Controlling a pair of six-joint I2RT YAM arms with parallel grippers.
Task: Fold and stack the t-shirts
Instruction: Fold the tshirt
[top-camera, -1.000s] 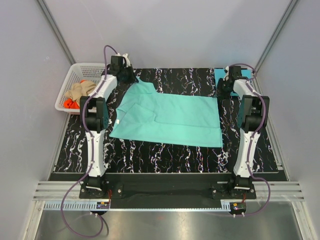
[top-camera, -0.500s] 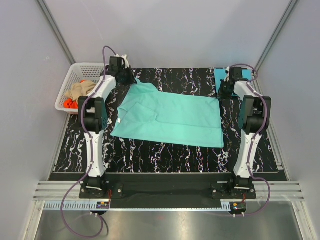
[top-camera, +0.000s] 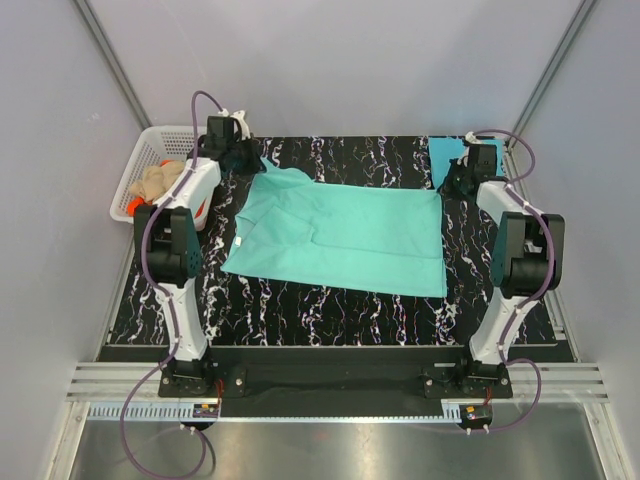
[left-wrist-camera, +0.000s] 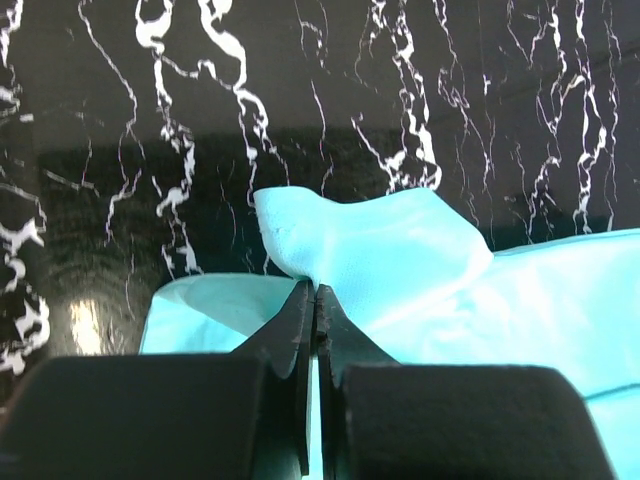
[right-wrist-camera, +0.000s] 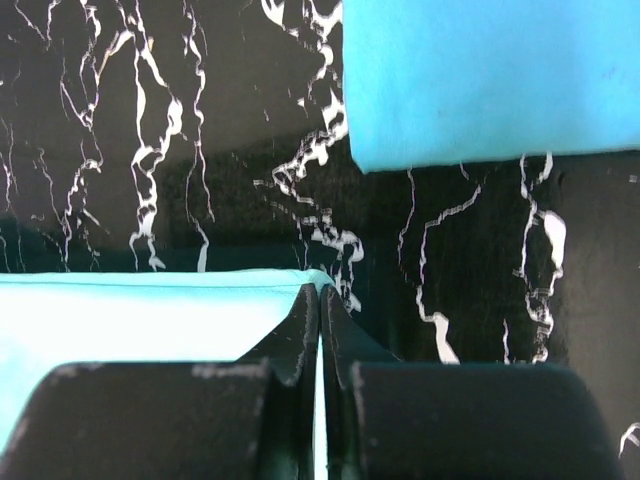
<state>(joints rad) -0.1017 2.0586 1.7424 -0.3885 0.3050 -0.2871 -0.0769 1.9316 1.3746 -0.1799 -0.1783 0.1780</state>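
Mint-teal t-shirt (top-camera: 340, 235) spread, corners apparently pinched

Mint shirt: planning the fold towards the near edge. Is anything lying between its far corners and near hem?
Nothing visible. The left gripper and right gripper pinch the mint shirt by its far corners; only its own cloth lies between. The blue shirt lies beyond.

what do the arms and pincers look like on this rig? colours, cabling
The left arm and right arm alternate white shells with black joint housings. A purple cable loops along each. The left pincer and right pincer are matte black, tapering to thin tips; the right shows pale scuffs.
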